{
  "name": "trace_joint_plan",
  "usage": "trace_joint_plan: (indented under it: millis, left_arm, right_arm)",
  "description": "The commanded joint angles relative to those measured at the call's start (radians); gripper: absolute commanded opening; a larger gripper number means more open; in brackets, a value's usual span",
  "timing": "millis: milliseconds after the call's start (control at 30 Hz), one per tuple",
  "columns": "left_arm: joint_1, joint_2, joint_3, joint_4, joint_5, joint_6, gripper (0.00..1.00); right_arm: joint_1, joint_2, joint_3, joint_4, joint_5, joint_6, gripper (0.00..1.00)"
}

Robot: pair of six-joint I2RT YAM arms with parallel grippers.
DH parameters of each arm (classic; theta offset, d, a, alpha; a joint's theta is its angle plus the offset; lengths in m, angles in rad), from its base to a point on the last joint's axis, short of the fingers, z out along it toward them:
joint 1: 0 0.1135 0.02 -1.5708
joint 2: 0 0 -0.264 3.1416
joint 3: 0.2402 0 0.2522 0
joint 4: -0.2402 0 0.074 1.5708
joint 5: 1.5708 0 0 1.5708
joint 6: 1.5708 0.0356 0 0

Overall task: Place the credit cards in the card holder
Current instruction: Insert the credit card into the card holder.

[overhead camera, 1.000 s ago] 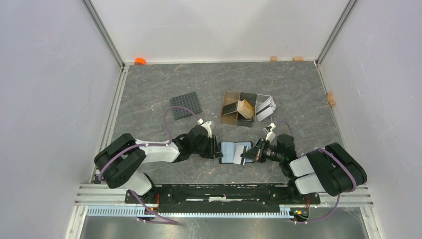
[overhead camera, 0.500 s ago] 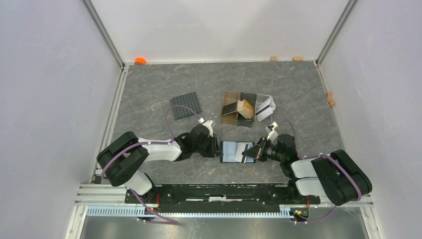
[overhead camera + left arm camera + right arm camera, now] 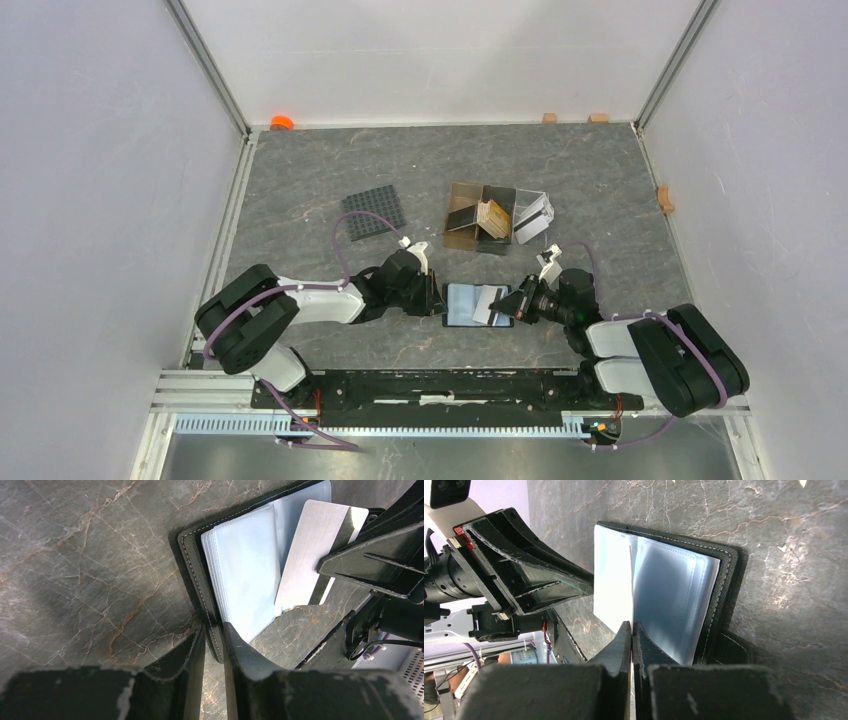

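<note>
Steadying card holder [image 3: 245,565] at bench [image 3: 320,170] front edge: your left tool [image 3: 214,647] nips its rim so right tool [image 3: 631,632], clamping credit card [image 3: 305,555], can insert.

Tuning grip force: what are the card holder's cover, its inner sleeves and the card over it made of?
Card holder cover: black leather or imitation, matte, stitched edge. Sleeves: translucent soft plastic, slightly glossy, stacked thin edges. Card: likely rigid plastic, whitish with a brushed-looking sheen.

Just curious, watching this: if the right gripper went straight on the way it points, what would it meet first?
Probably the open card holder: the right gripper pinches a whitish card over its pale sleeves. Beyond is the left gripper, clamping the holder's edge. Depth unclear.
</note>
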Motion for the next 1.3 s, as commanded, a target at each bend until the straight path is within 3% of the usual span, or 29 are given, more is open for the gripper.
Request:
trace_joint_plan:
  millis: [0,467,733,900,1267]
  left_arm:
    - [-0.003,0.036,-0.017,-0.117,-0.073,0.068,0.28]
    - [-0.003,0.038,-0.008,-0.117,-0.059,0.079,0.25]
    - [-0.003,0.047,-0.001,-0.117,-0.062,0.083,0.24]
    - [-0.003,0.051,0.000,-0.117,-0.060,0.087,0.23]
    - [-0.003,0.059,0.009,-0.116,-0.056,0.095,0.21]
  right_arm:
    - [-0.004,0.011,0.016,-0.011,0.043,-0.041,0.00]
    - [0.043,0.108,0.017,0.047,0.053,-0.031,0.00]
    - [0.050,0.120,0.016,-0.023,0.052,-0.058,0.00]
    - [0.051,0.173,-0.001,0.073,0.014,-0.009,0.00]
    - [0.060,0.202,0.007,0.059,-0.006,0.006,0.00]
